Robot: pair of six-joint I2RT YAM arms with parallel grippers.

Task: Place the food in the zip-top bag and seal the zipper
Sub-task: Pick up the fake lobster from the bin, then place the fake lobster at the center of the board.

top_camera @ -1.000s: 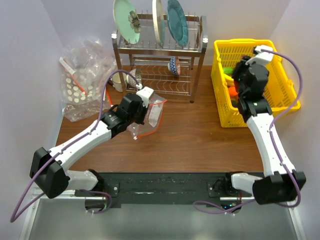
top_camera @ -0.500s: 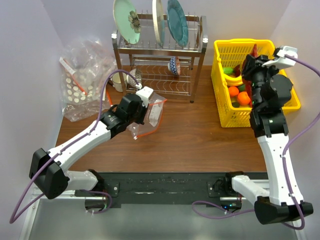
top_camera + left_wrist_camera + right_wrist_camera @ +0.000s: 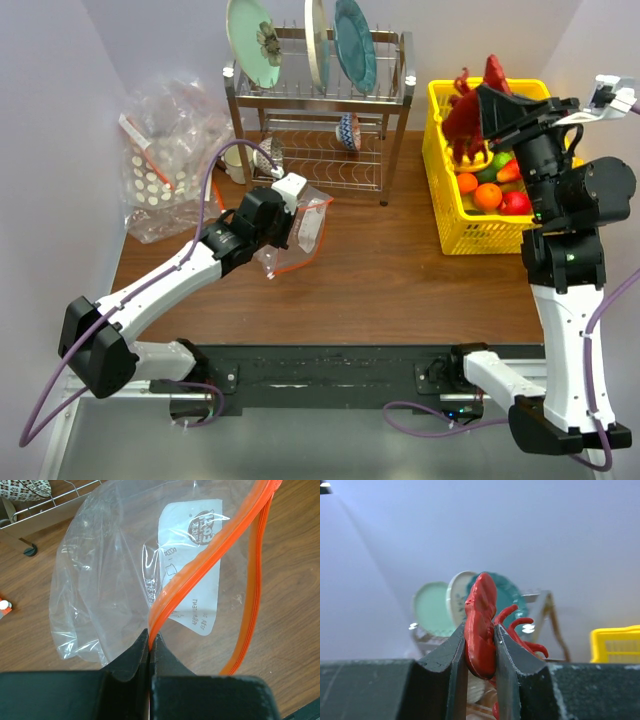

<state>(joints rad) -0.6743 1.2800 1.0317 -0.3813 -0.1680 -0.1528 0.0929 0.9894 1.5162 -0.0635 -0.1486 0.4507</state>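
Red plastic first: the lobster is up in the air above the far left corner of the yellow basket, pinched between the two fingers of the right claw. In the right wrist view the claw is closed partway onto the toy's thick body, both fingers pressed flat against its sides, with the thin curled legs sticking out to the right of the fingers. The lobster is clear of the basket and touches nothing but the fingers.

Down in the basket lie the orange and a red piece just beside it (other bits are partly hidden by the arm).

Across the brown table, well apart from the basket, the left claw holds the zip-top bag in front of the metal dish rack. From the left wrist the claw is fully closed on one lip of the bag, right on the orange zipper. The other lip loops away to the right, so the mouth stands open. The pouch is clear with a white printed label, and nothing lies inside it. Whether its bottom rests on the table I cannot tell.

A heap of dotted clear bags sits at the far left corner.
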